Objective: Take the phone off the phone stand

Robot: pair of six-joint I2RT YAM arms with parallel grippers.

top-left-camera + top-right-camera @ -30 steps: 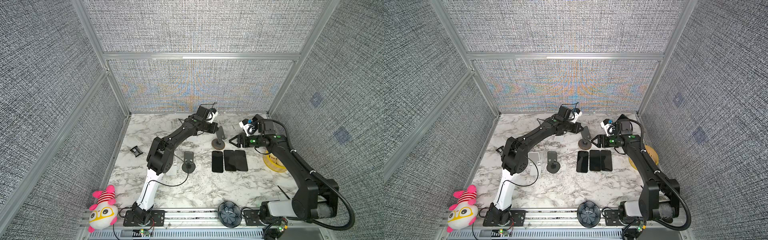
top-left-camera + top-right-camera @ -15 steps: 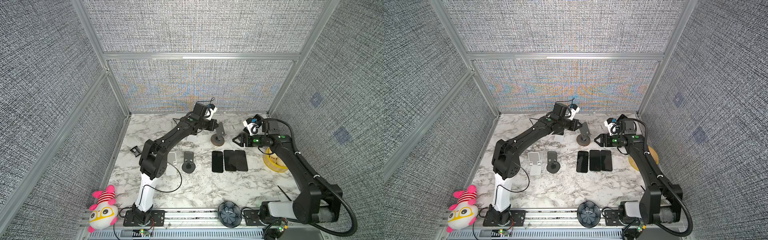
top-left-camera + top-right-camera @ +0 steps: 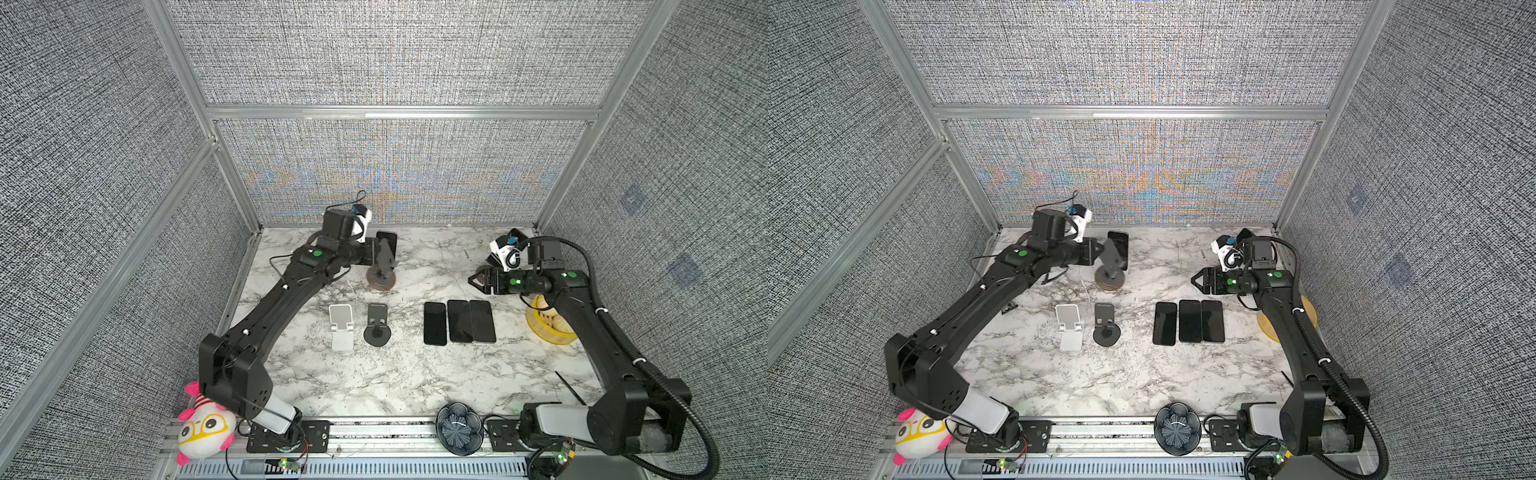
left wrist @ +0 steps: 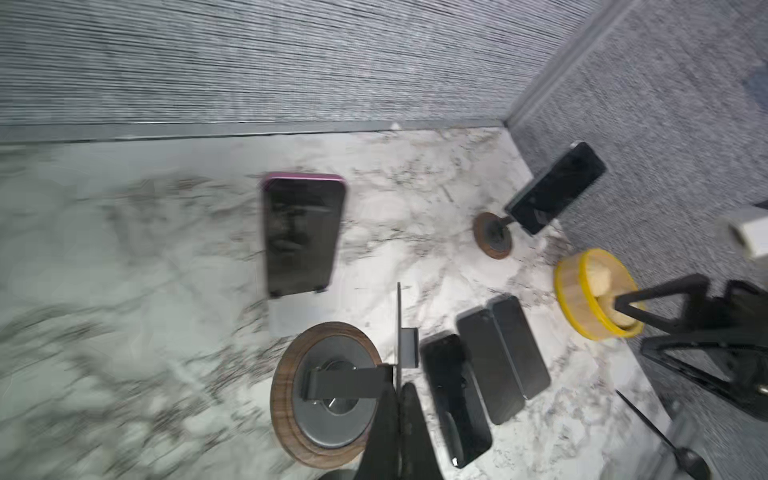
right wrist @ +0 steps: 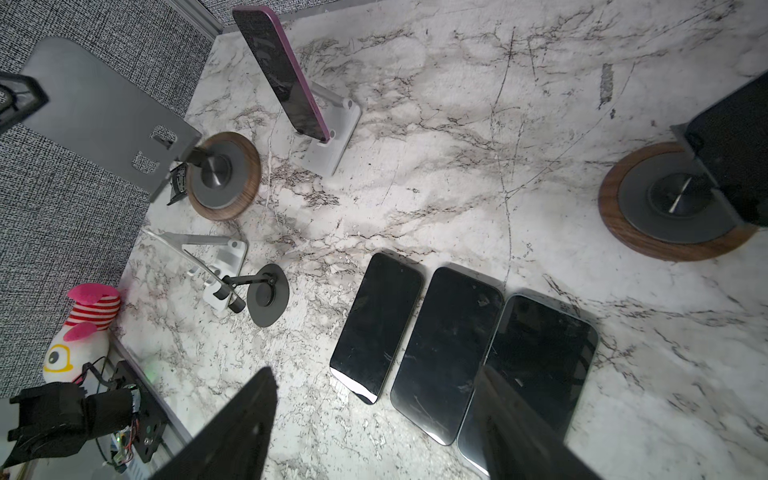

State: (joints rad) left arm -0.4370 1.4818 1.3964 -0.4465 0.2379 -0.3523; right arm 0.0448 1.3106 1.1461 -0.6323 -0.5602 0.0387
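1. Purple-edged phone [image 4: 303, 235] leans back on a white stand [image 5: 332, 145] with its lower edge on the stand's lip. The pair stands at the back of the marble surface [image 3: 374, 382], left of the middle.
2. A second, dark phone [image 4: 557, 187] leans on a wood-based stand [image 4: 492, 239] in the back right corner. In both top views it is mostly hidden behind the right arm [image 3: 582, 324].
3. Just in front of the purple-edged phone, the left tool [image 4: 398, 388] is pressed together on the edge of the grey plate [image 5: 104, 104] of an empty stand with a round wooden base [image 3: 380, 279]. That base is off the surface.
4. The right tool [image 3: 476, 280] hangs in the air with its jaws wide apart, holding nothing. It is between the back right corner and a row of three phones [image 3: 459, 321] lying flat, side by side.
5. Left of that row stand a small dark stand [image 3: 377, 328] and a pale folding stand [image 3: 342, 328], just beside each other and both empty.
6. A yellow-rimmed round thing [image 3: 548, 328] lies right of the row, partly under the right arm.
7. A plush toy [image 3: 203, 428] sits at the front left corner and a dark ribbed bowl [image 3: 459, 428] on the front rail.
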